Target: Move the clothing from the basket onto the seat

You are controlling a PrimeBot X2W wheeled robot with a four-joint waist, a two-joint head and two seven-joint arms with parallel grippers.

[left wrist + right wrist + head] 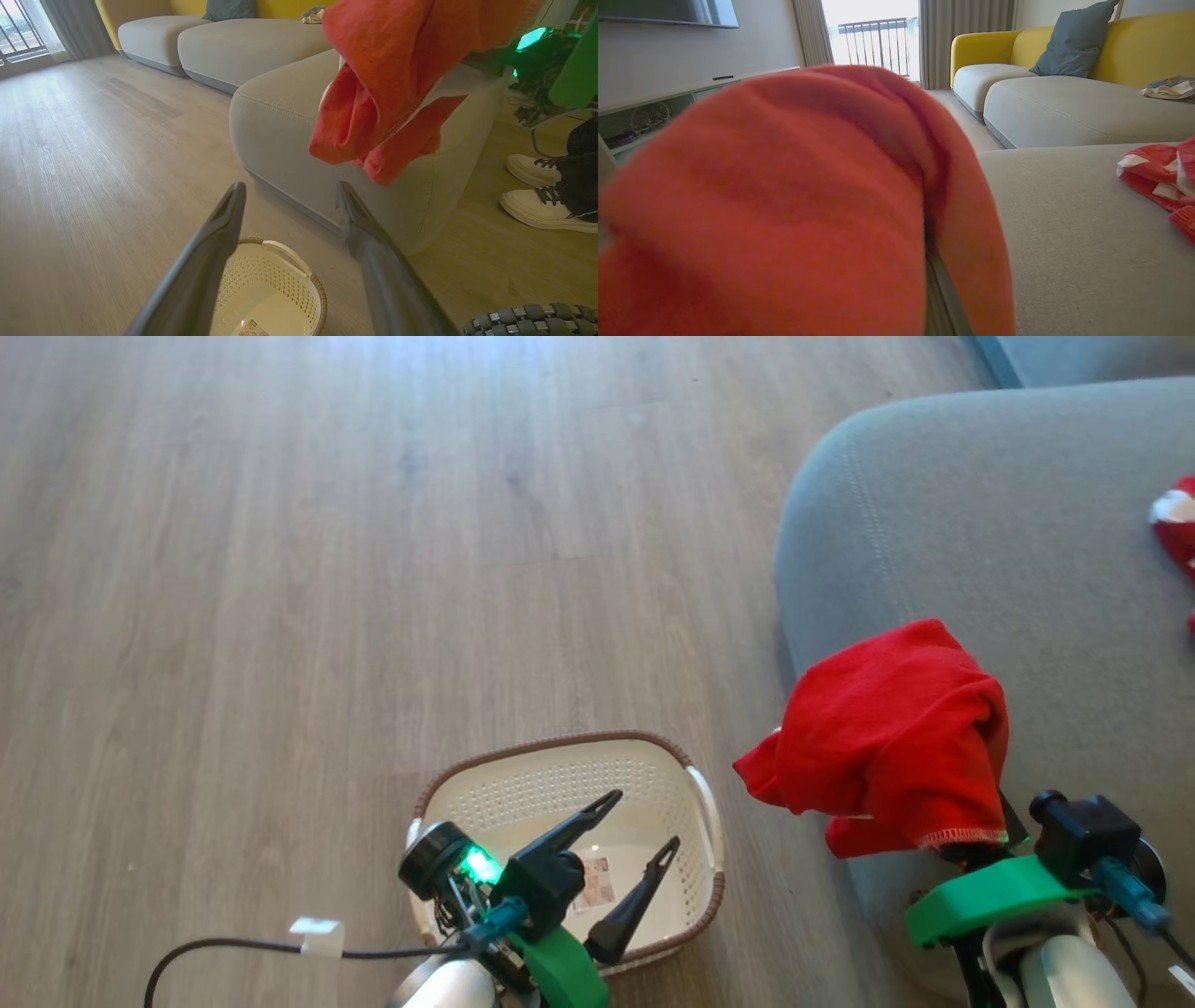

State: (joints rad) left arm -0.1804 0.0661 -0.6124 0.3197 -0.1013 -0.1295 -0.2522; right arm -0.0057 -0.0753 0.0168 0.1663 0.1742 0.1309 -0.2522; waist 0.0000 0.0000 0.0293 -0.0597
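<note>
The plain red cloth [887, 737] hangs bunched over my right gripper [971, 845], which is shut on it with its fingers hidden under the folds. The cloth is held above the front left corner of the grey seat [980, 523], part of it past the edge. It fills most of the right wrist view as a red cloth [784, 210]. The jersey [1178, 527] with white trim lies on the seat at the right. My left gripper [642, 823] stands open over the cream basket [560, 775], which holds just a paper label [595, 885]. In the left wrist view the basket [280, 261] lies below my fingers [224, 219].
Wood floor [327, 569] spreads left of the seat. A person's white shoes [537, 205] stand beside the seat. A yellow sofa [1134, 46] with grey cushions and a blue pillow [1073, 42] lies beyond. A low cabinet [668, 102] lines the wall. A black cable [233, 947] trails from my left arm.
</note>
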